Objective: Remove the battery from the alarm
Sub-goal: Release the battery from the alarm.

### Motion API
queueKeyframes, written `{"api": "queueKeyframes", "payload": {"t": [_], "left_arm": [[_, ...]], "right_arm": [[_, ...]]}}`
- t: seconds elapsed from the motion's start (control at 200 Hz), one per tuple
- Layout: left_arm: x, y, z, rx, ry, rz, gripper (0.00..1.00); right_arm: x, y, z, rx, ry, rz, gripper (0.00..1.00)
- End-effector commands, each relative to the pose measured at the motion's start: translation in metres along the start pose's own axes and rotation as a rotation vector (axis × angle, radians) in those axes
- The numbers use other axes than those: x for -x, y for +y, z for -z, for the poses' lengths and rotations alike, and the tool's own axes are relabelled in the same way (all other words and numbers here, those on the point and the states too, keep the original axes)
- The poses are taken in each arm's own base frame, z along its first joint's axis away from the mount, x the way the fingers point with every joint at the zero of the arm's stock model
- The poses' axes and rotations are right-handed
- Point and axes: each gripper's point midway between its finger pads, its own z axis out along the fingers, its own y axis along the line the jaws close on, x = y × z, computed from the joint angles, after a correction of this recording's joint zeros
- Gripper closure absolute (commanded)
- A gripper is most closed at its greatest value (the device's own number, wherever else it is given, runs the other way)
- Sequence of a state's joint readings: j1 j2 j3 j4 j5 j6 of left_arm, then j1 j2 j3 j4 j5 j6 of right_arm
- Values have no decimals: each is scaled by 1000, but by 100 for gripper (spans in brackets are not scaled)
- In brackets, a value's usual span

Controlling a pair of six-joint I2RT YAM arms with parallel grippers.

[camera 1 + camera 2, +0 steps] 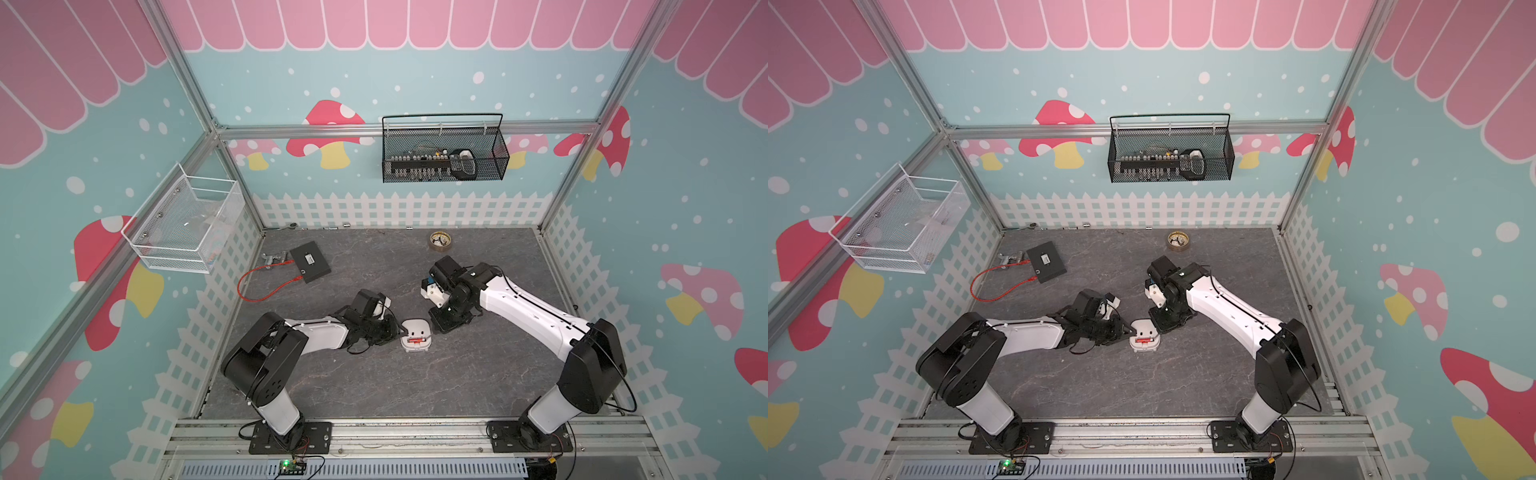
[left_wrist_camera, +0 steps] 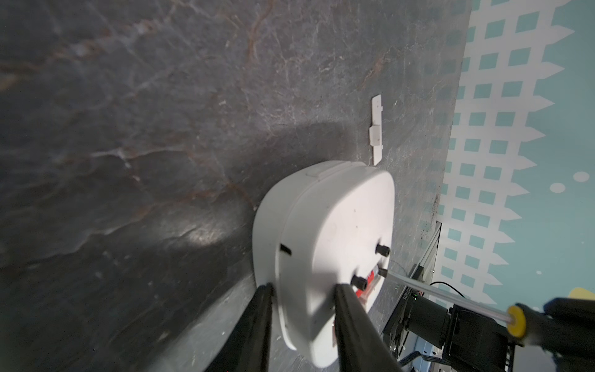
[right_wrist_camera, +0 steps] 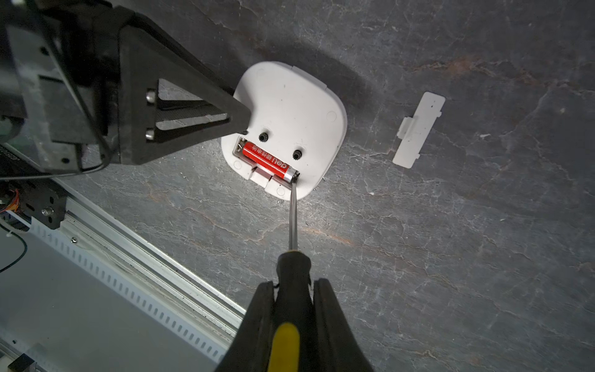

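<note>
The white alarm (image 3: 289, 106) lies face down mid-table, seen in both top views (image 1: 417, 334) (image 1: 1144, 332). The red battery (image 3: 269, 161) sits in the open recess in its back and shows as a red sliver (image 1: 415, 340) (image 2: 370, 277). My left gripper (image 2: 304, 286) clamps the alarm's near edge, one finger against the rim and one on the back. My right gripper (image 3: 293, 286) is shut on the black-and-yellow screwdriver (image 3: 291, 267). The screwdriver's tip touches the battery's silvery end, on the side away from the left gripper. The white cover (image 3: 418, 128) lies loose beside the alarm.
A brass-coloured dish (image 1: 440, 241) stands at the back right. A black box (image 1: 310, 262) with a red cable (image 1: 266, 291) lies at the back left. A black wire basket (image 1: 444, 153) and a white one (image 1: 183, 224) hang on the walls. An aluminium rail (image 1: 374, 432) runs along the front.
</note>
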State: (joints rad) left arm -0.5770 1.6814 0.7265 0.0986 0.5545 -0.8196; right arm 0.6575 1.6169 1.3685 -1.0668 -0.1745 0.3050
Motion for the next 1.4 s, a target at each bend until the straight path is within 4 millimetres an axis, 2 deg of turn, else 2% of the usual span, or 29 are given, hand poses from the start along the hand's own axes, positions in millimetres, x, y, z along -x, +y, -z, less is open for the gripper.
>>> {"api": "queueKeyframes", "payload": {"t": [0.0,0.24,0.5,0.72,0.901,1.151,1.391], "left_arm": [[-11,15,-7,41,31,14,66],[-13,15,-11,45,42,12,68],[-15,14,-13,47,44,10,68],[-16,15,-12,49,44,10,69],[-17,16,-12,51,44,11,70],[-16,15,-12,52,41,8,70],[-15,13,-12,48,42,6,71]], "right_arm": [[-1,-6,-8,-56,36,-5,100],[1,7,-14,-2,11,21,100],[17,28,-1,124,-103,23,100],[33,40,18,216,-215,9,100],[43,41,39,270,-315,-24,100],[62,37,91,333,-542,-62,100],[54,19,92,231,-516,-85,100]]}}
